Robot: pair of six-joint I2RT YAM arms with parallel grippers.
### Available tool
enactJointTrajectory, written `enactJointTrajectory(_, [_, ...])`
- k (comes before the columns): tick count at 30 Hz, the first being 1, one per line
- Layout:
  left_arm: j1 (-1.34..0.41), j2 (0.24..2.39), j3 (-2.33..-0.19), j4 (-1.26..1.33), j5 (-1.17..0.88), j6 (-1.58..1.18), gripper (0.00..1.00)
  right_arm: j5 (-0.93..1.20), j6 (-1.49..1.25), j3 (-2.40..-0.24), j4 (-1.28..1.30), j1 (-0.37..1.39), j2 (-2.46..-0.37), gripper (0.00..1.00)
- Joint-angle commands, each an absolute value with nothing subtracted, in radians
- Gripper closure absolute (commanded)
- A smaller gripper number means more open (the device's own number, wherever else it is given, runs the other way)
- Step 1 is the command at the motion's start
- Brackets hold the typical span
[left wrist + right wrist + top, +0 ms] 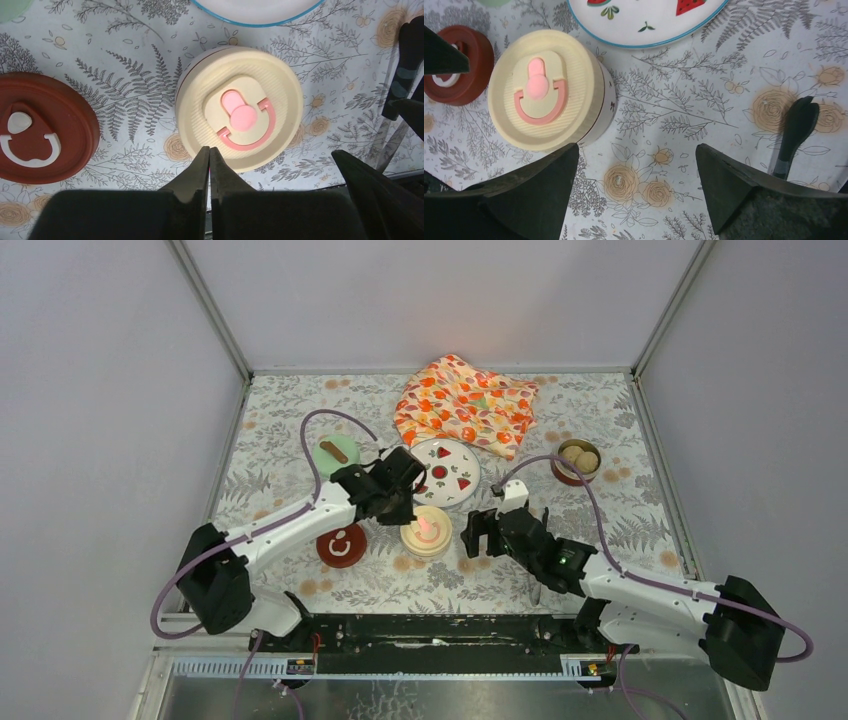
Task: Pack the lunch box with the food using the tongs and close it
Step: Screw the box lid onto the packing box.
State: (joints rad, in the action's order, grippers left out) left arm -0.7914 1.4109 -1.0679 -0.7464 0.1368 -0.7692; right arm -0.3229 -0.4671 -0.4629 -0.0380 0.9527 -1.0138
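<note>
A white plate [455,466] printed with red fruit lies just beyond the left tool [209,155]; an orange patterned cloth [465,403] lies crumpled farther back on the fern-print worktop [620,512].

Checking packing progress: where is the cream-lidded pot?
The cream-lidded pot sits mid-table in the top view, just nearer than the white plate, right of the dark red lid.

Cream lid [200,100] ribbed matt plastic; plate [634,11] glossy, smooth white.
</note>
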Motion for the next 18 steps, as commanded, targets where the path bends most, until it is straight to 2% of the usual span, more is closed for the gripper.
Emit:
enactJointTrajectory(1, [-0.796, 1.463, -1.165, -0.837, 0.110, -0.733, 0.96, -0.429, -0.457, -0.419, -0.142, 0.948, -0.937, 0.04])
enactJointTrajectory(7, [-0.798, 1.502, -1.201, -0.863, 0.084, -0.724, 0.99, -0.491, -0.450, -0.397, -0.132, 0.948, -0.885, 0.00])
enactJointTrajectory(18, [-0.802, 1.714, -1.052, -0.795, 0.102, -0.733, 1.00, -0.479, -0.435, -0.389, -0.146, 0.948, -0.881, 0.00])
